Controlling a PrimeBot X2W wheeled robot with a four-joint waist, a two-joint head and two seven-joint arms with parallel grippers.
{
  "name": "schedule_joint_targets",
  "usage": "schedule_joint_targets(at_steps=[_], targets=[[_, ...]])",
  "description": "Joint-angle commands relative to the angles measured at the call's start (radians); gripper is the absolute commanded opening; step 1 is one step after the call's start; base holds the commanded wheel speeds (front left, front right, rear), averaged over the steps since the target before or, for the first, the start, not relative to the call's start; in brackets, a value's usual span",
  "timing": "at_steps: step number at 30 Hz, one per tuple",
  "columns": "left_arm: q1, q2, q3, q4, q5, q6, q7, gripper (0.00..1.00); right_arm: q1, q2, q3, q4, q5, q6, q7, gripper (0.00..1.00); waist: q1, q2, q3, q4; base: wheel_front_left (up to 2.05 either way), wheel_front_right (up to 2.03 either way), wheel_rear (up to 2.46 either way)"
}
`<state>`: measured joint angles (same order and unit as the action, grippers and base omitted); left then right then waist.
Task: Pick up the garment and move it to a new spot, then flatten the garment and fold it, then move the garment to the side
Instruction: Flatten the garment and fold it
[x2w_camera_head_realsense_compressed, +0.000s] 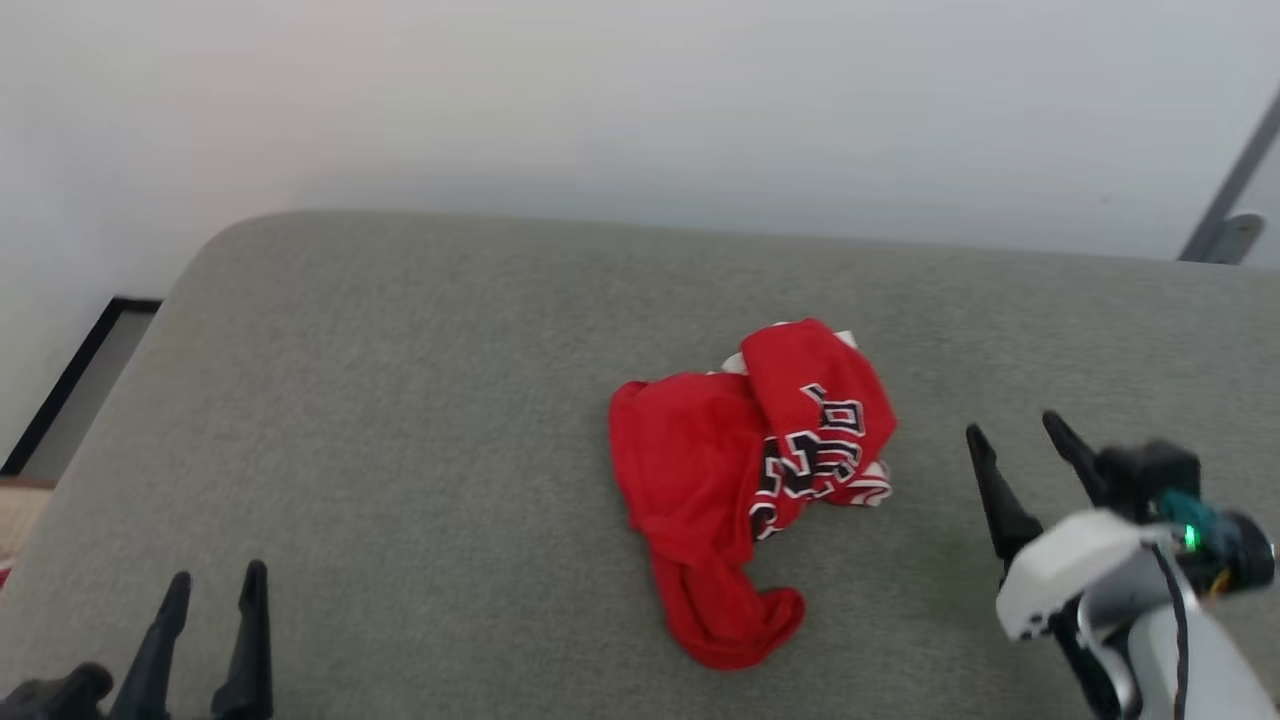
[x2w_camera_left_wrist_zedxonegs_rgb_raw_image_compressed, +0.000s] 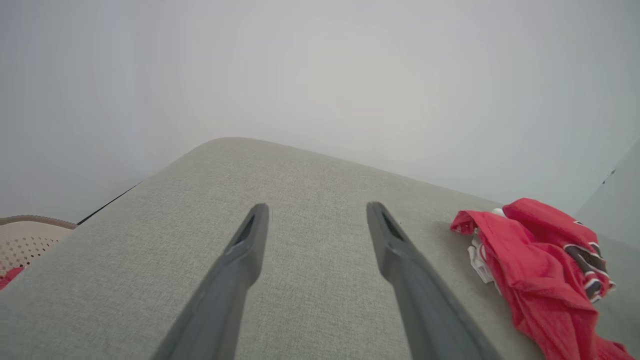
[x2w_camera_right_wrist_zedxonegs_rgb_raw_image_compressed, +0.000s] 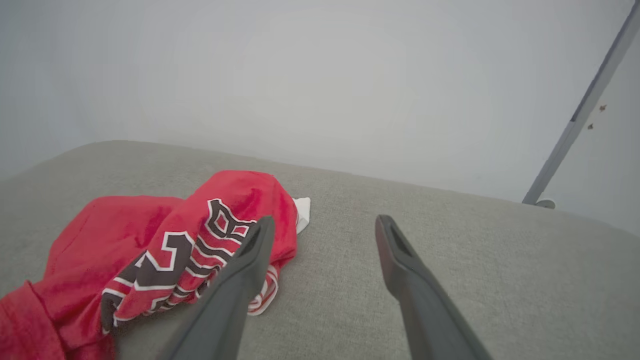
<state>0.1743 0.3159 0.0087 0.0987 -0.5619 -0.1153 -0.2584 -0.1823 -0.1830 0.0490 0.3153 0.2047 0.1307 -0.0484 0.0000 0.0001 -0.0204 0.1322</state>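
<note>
Left gripper (x2w_camera_head_realsense_compressed: 220, 572) and right gripper (x2w_camera_head_realsense_compressed: 1011, 424) gape empty, flanking crumpled garment (x2w_camera_head_realsense_compressed: 720, 470) on grey cushion (x2w_camera_head_realsense_compressed: 400, 400)

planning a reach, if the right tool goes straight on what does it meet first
Probably the bare grey fabric cushion, not the crumpled red jersey lying left of the right tool; depth unclear.
</note>
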Motion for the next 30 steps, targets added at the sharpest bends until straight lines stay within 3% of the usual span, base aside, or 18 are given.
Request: schedule_joint_targets(at_steps=[1,12,21,22,23,24,30], targets=[[-0.026,0.005,-0.009,-0.002,-0.001,-0.005,0.001,1.00,-0.038,-0.018,0.015,0.019,0.008,0.000,0.022,1.00,0.0000,-0.0001,0.030,0.032,0.00,0.00,0.00],[-0.122,-0.006,-0.079,0.027,-0.014,-0.012,-0.003,1.00,-0.273,-0.120,0.169,0.215,0.089,0.000,0.243,1.00,0.0000,-0.0001,0.130,0.153,0.00,0.00,0.00],[-0.182,-0.016,-0.114,0.069,-0.027,-0.014,-0.007,1.00,-0.403,-0.140,0.296,0.403,0.147,0.000,0.465,1.00,0.0000,-0.0001,0.183,0.208,0.00,0.00,0.00],[-0.186,-0.017,-0.114,0.072,-0.028,-0.014,-0.007,1.00,-0.410,-0.138,0.315,0.414,0.153,0.000,0.484,0.75,0.0000,-0.0001,0.185,0.209,0.00,0.00,0.00],[-0.191,-0.018,-0.112,0.073,-0.029,-0.014,-0.008,1.00,-0.418,-0.139,0.340,0.423,0.155,0.000,0.496,0.13,0.0000,-0.0001,0.187,0.210,0.00,0.00,0.00],[-0.193,-0.019,-0.108,0.074,-0.029,-0.014,-0.008,1.00,-0.424,-0.142,0.356,0.431,0.163,0.000,0.505,0.00,0.0000,-0.0001,0.188,0.209,0.00,0.00,0.00],[-0.184,-0.028,-0.093,0.074,-0.025,-0.015,-0.007,1.00,-0.439,-0.161,0.411,0.419,0.209,0.000,0.510,0.00,0.0000,-0.0001,0.184,0.193,0.00,0.00,0.00]])
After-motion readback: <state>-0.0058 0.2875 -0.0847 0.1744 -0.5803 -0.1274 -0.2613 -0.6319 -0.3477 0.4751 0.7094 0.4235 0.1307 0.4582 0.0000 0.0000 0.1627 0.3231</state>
